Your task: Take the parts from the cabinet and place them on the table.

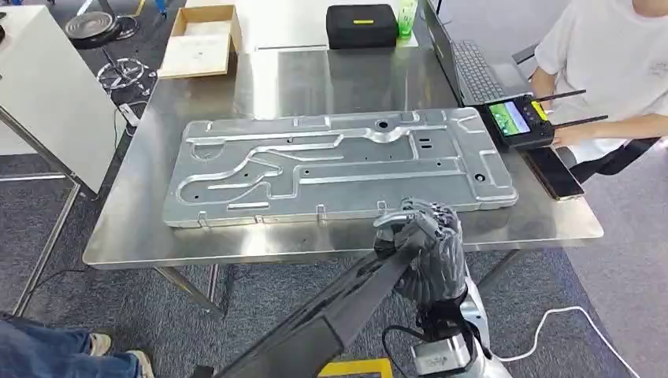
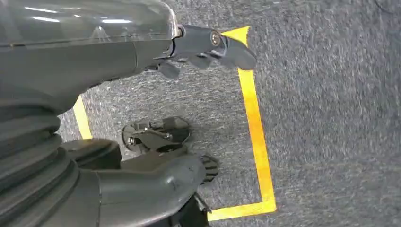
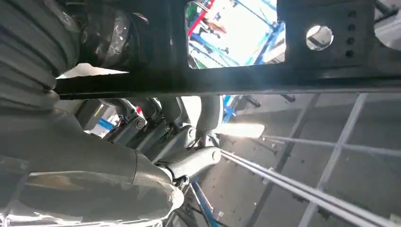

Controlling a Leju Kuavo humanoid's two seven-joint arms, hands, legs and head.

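We find no text, label, brand or number that can be read in any view. The handheld controller (image 1: 521, 120) at about two o'clock on the table (image 1: 157, 236) has a lit screen (its content too small to make out), and the black case (image 1: 361, 25) at twelve o'clock bears only a small yellow mark.
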